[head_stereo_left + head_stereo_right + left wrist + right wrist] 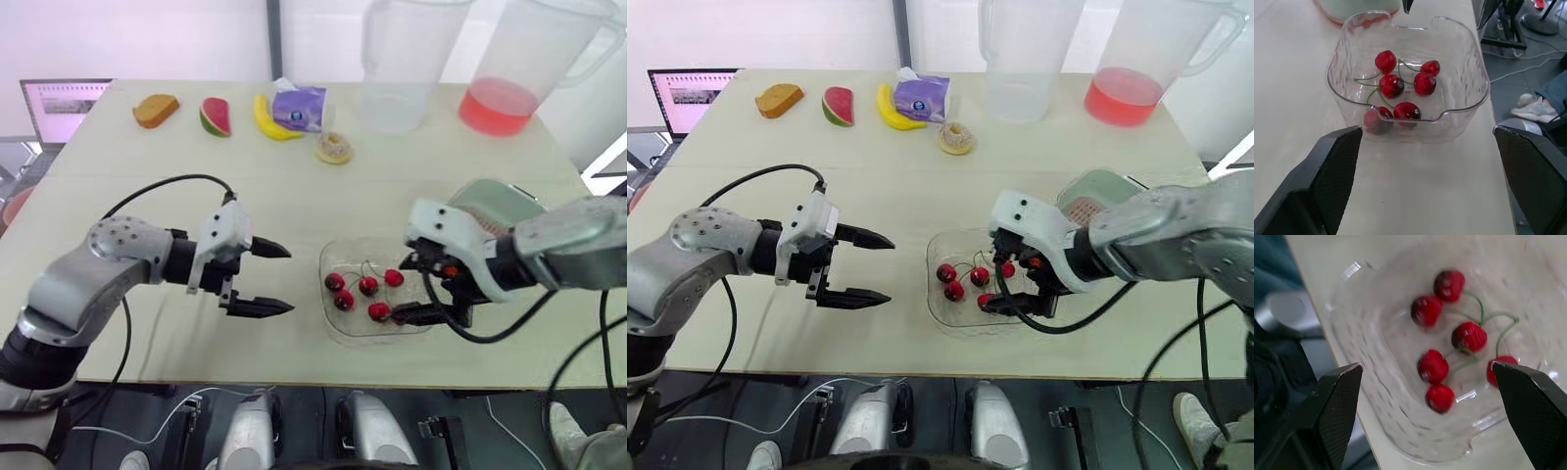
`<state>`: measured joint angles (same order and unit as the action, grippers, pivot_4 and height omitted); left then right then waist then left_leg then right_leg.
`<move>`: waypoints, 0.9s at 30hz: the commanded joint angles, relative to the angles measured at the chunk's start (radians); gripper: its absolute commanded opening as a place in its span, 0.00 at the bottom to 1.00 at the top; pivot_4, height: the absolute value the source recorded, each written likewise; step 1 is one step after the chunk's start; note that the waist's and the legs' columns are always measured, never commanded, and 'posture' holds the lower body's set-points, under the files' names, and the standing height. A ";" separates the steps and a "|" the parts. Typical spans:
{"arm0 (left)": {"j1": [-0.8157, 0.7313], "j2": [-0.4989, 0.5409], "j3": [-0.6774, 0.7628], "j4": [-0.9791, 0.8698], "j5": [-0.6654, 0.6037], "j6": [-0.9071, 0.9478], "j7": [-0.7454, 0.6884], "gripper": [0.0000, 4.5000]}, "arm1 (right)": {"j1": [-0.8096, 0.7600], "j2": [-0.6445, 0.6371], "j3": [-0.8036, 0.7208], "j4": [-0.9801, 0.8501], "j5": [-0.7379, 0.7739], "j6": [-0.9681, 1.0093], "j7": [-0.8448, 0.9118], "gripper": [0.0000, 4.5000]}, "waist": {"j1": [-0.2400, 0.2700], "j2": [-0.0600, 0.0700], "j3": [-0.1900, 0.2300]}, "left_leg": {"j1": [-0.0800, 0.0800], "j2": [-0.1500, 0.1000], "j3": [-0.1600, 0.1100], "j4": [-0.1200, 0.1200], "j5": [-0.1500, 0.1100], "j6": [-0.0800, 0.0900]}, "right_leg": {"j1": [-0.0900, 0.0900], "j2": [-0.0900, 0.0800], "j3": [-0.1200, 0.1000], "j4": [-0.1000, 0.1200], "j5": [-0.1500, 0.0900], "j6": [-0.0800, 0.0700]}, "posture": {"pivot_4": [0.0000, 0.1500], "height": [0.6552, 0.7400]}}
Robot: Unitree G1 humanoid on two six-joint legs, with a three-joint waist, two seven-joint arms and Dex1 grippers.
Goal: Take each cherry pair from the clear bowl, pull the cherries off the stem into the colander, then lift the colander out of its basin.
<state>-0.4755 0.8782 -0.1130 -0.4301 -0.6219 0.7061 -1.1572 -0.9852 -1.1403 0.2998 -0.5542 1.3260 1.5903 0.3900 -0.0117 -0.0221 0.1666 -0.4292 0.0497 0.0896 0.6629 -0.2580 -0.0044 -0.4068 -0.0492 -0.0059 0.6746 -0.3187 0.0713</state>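
Hovering at clear bowl (338, 333), right gripper (411, 287) spread wide, empty, lined up to take one of cherry pairs (368, 286); left gripper (284, 280) hangs beside bowl, wide open, empty, ready for pulling.

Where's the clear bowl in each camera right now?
Left eye view: clear bowl right of centre, near the table's front edge.
Right eye view: just right of centre, same edge.
Left wrist view: ahead of the left gripper's open jaws.
Right wrist view: seen between the right gripper's open jaws.
Shared landmark: red cherries inside.
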 commanded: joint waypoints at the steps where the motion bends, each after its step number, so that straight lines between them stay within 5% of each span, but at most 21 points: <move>1: -0.008 -0.013 0.000 -0.001 0.012 -0.028 -0.004 1.00 | -0.113 0.033 0.098 0.033 -0.053 0.024 0.008 0.99 | -0.002 0.000 0.000 | 0.000 0.000 0.000 0.001 0.000 0.001 | 0.001 0.000 0.000 0.000 0.000 0.000 | 1.00 1.00; 6: 0.002 -0.030 -0.003 -0.003 0.018 -0.034 0.004 1.00 | -0.209 0.070 0.253 0.024 -0.128 0.024 0.065 0.93 | -0.001 0.000 0.000 | 0.000 0.000 0.000 0.002 -0.001 0.001 | 0.000 0.000 0.000 0.001 0.000 0.000 | 1.00 1.00; 8: 0.007 -0.033 -0.002 -0.006 0.021 -0.034 0.006 1.00 | -0.219 0.075 0.283 0.021 -0.145 0.024 0.082 0.81 | -0.002 0.000 0.000 | 0.000 0.000 0.000 0.002 -0.001 0.001 | 0.000 0.000 0.000 0.001 0.000 0.000 | 1.00 1.00; 13: 0.023 -0.040 0.001 -0.011 0.025 -0.034 0.018 1.00 | -0.235 0.086 0.342 0.029 -0.182 0.024 0.113 0.26 | -0.003 0.000 0.000 | 0.000 0.000 0.000 0.002 -0.001 0.001 | 0.000 0.000 0.000 0.002 0.000 0.000 | 1.00 1.00; 27: 0.019 -0.080 -0.019 -0.012 0.025 -0.016 0.057 1.00 | -0.233 0.101 0.420 -0.022 -0.439 -0.038 0.251 0.26 | -0.003 0.000 0.000 | 0.001 0.000 0.000 0.002 -0.001 0.001 | -0.001 0.000 0.000 0.004 0.000 0.000 | 1.00 1.00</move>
<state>-0.4398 0.8009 -0.1393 -0.4213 -0.5971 0.6908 -1.1054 -1.1950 -1.0297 0.7386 -0.5495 0.9134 1.5599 0.6144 -0.0151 -0.0220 0.1666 -0.4287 0.0497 0.0901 0.6650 -0.2589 -0.0029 -0.4077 -0.0494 -0.0060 0.6789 -0.3186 0.0715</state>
